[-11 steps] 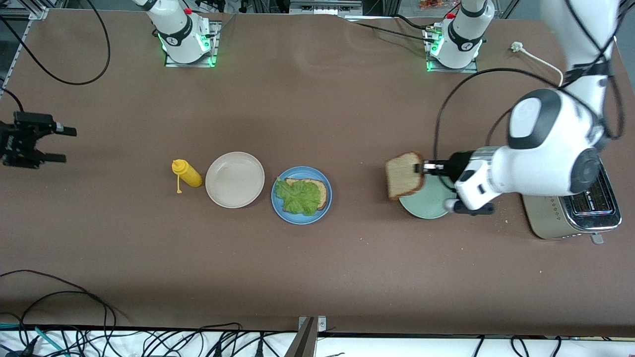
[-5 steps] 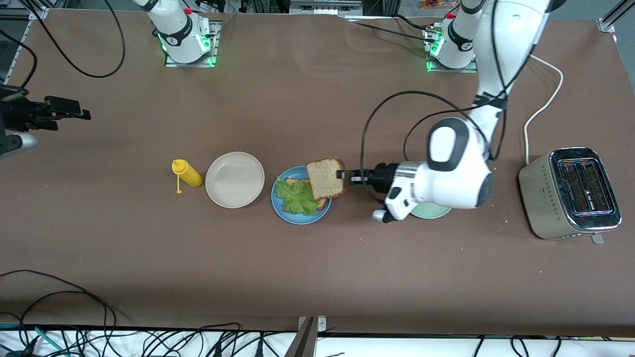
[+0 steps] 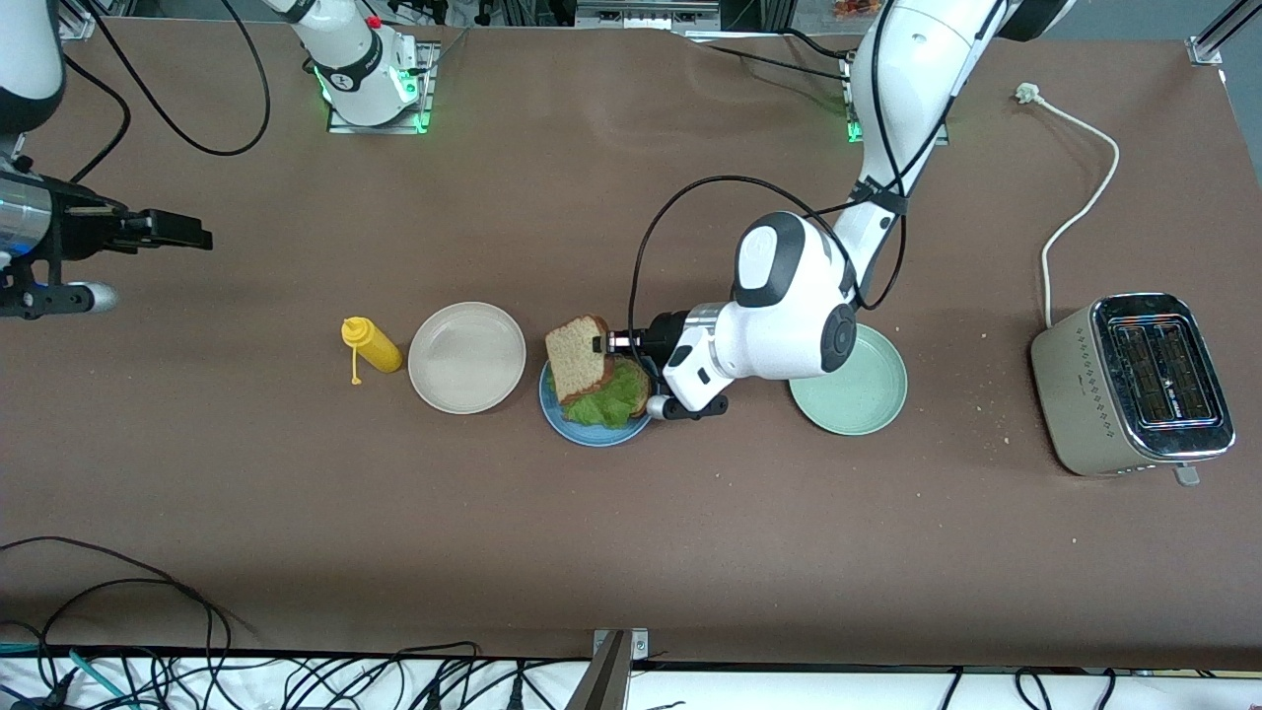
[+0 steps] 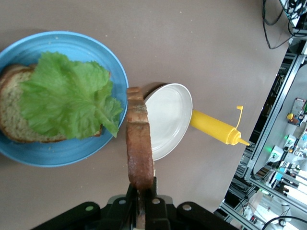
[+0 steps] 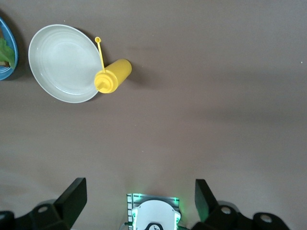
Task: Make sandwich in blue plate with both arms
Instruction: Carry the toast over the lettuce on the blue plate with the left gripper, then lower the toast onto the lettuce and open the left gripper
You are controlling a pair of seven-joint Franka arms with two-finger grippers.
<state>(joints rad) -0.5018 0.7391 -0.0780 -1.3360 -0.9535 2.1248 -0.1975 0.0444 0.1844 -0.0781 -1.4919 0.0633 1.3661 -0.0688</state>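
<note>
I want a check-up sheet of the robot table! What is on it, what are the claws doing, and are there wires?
Surface: brown table, a few crumbs near the toaster.
Job's things: round blue plate holds a brown bread slice under a ruffled green lettuce leaf; second bread slice held on edge above them.
Clutter: beige plate, yellow squeeze bottle, pale green plate, silver toaster.
Grippers: left gripper shut on second bread slice; right gripper open, waiting over the table at the right arm's end.
Cables: white toaster cord; black cables along the table's near edge.
Surroundings: metal frame rails.
</note>
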